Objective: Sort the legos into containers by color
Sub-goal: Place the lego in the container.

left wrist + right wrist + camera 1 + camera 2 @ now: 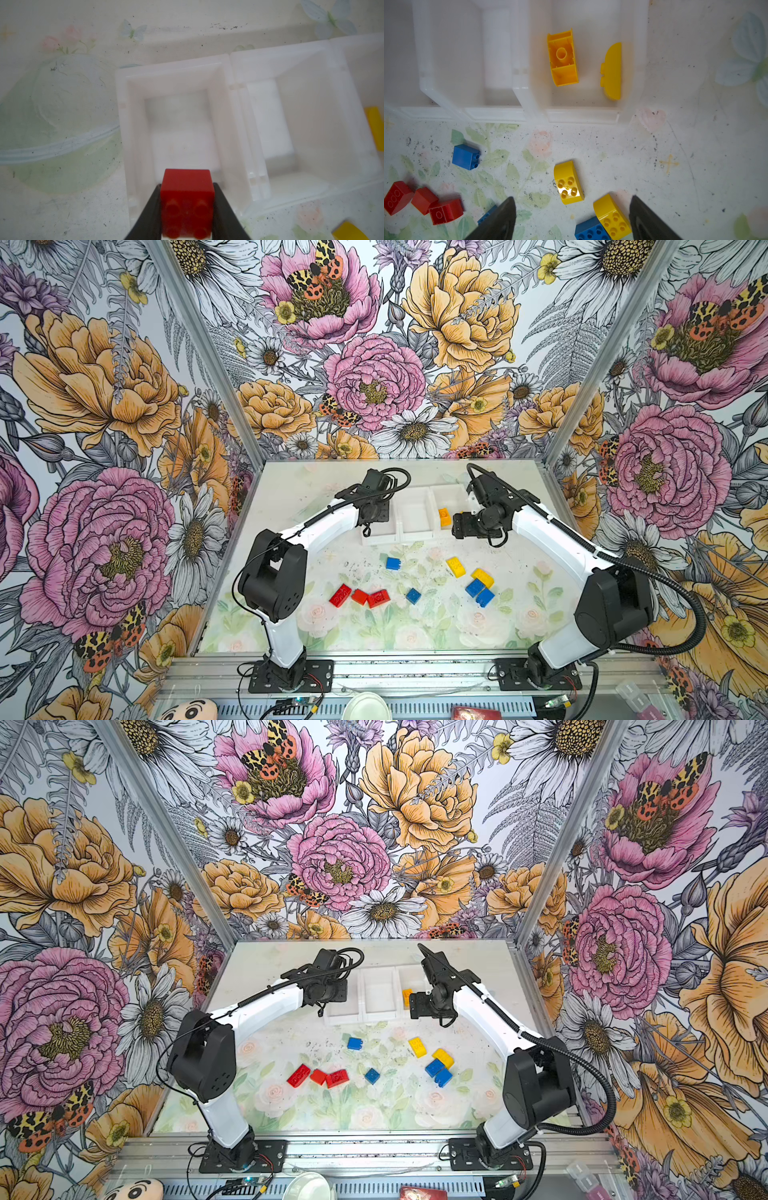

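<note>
The red lego is pinched between the left gripper's jaws, apparently just above the tray's end bin, likely ready to be dropped there. The right gripper hangs spread and empty before the tray's opposite bin, which holds two yellow bricks. In front of the tray lie three red bricks, four blue bricks and two loose yellow bricks.
</note>
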{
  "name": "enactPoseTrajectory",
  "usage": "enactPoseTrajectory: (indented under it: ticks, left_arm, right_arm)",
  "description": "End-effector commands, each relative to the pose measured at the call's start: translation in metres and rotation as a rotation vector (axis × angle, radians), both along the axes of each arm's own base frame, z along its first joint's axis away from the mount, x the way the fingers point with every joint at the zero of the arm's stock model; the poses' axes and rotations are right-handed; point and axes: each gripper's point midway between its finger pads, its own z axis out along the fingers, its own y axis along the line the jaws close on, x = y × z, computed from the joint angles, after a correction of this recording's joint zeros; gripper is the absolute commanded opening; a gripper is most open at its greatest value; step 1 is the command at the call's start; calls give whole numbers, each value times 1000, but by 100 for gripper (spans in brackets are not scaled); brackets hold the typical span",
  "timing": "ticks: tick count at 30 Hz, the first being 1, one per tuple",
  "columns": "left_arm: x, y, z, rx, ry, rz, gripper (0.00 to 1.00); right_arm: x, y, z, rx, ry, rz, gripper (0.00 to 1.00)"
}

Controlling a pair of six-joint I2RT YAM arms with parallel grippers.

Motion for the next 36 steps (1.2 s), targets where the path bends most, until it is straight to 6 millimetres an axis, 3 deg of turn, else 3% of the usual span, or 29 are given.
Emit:
enactPoseTrajectory:
  ticks: [1, 7, 13, 21, 36]
  left_arm:
    - [15, -8, -4, -22, -9, -12, 22]
    - [23, -6, -26, -4, 29, -3, 24]
    - [23, -7, -34, -5, 50, -2, 35]
    - [24, -7, -26, -17, 33, 5, 49]
    - [24, -13, 4, -69, -22, 6, 54]
  right_arm:
    - [1, -3, 8, 15, -28, -21, 86]
    - [0, -4, 7, 14, -23, -24, 87]
    - [-2, -6, 4, 11, -18, -26, 87]
    - [-3, -7, 1, 10, -8, -24, 87]
    - [-6, -9, -5, 2, 4, -21, 87]
